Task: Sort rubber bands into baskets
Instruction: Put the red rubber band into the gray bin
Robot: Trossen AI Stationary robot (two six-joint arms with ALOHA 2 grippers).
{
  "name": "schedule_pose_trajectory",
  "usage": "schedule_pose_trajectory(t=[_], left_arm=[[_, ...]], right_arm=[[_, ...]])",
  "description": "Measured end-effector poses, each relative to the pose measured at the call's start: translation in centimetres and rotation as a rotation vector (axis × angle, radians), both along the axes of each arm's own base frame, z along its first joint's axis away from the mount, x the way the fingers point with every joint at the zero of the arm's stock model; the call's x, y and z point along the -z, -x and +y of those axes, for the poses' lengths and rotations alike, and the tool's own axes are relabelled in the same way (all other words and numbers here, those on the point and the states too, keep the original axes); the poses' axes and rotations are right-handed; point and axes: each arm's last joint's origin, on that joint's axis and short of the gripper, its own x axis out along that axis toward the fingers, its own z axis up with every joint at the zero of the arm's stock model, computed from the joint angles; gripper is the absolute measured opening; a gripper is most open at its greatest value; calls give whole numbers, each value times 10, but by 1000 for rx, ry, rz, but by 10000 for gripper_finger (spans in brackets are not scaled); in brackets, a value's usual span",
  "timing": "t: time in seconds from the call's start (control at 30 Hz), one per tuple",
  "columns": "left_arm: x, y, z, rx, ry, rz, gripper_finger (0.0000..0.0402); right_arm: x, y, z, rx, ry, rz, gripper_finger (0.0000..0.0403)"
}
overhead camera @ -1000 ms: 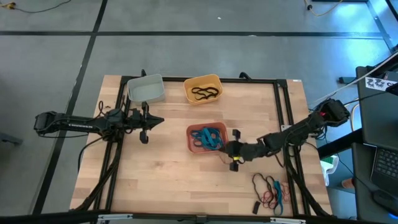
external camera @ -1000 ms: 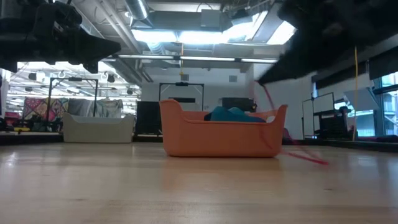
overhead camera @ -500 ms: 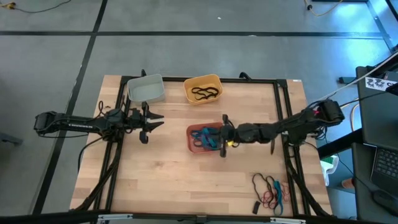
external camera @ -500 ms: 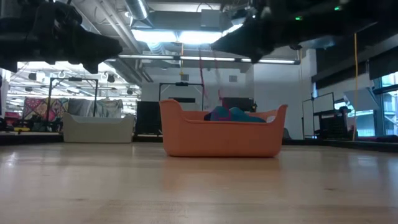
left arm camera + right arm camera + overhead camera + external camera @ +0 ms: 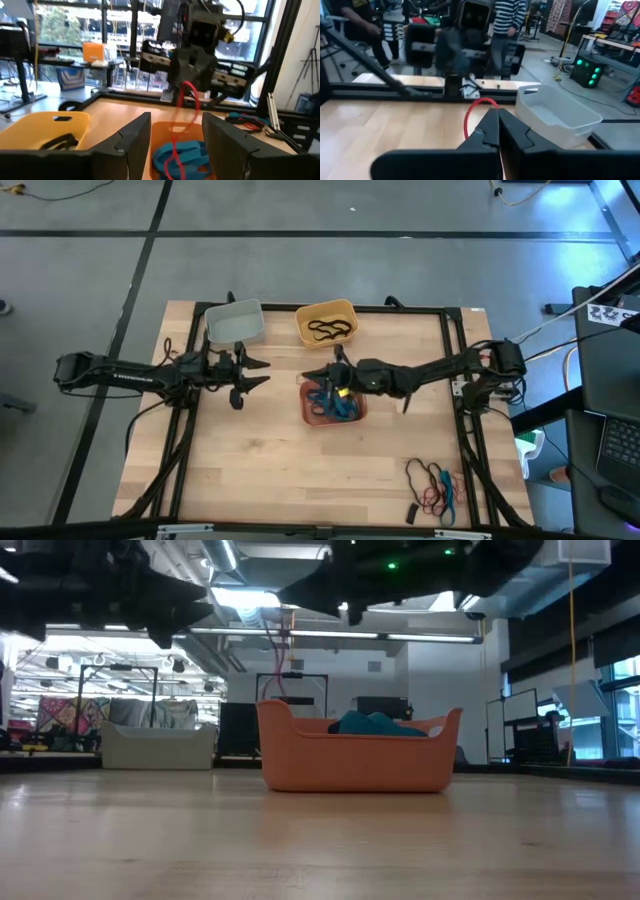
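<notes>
One red band point(image 5: 186, 102) pinched in shut right end effector point(image 5: 336, 376), dangling below it over red basket point(image 5: 312, 416). Light, floppy, stretchy; best gripped mid-strand. Left end effector point(image 5: 255, 372) open, empty, facing it w/ gap.

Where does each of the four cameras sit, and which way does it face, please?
High view: overhead, looking down; both arms, three baskets.
Low view: table height, facing the salmon basket; arms above.
Left wrist: faces the right tool holding a red band; own fingers apart.
Right wrist: faces the grey basket; own tool shut.
Both wrist views share the band.
</notes>
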Motion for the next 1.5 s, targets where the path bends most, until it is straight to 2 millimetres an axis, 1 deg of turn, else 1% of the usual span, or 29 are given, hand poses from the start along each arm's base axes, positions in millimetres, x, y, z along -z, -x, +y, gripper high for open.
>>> schedule_pose_trajectory(t=[0.27, 0.57, 0.7, 0.8, 0.9, 1.1, 1.27, 1.33, 1.5], left_arm=[[-8, -29, -5, 43, 14, 85, 172], [-17, -57, -9, 67, 46, 126, 170], [-17, -65, -10, 72, 26, 145, 170], [-18, -69, -9, 62, 21, 153, 167], [-19, -71, -9, 45, 10, 152, 142], [-22, -71, -8, 38, -34, 127, 67], [-23, -72, -8, 38, -57, 120, 12], [-23, -71, -8, 38, -57, 121, 5], [-22, -71, -8, 38, -57, 131, 3]], right_arm=[[-10, -20, -9, -18, -3, -41, 1], [-14, -21, -8, -18, -4, -62, 1], [-14, -21, -7, -22, -7, -55, 1], [-15, -21, -6, -59, -12, -63, 1], [-14, -21, -6, -72, -32, -63, 1], [-15, -21, -4, -134, -46, -72, 1], [-16, -21, -4, -151, -63, -80, 1], [-16, -21, -4, -151, -63, -80, 1], [-16, -21, -4, -149, -96, -82, 1]])
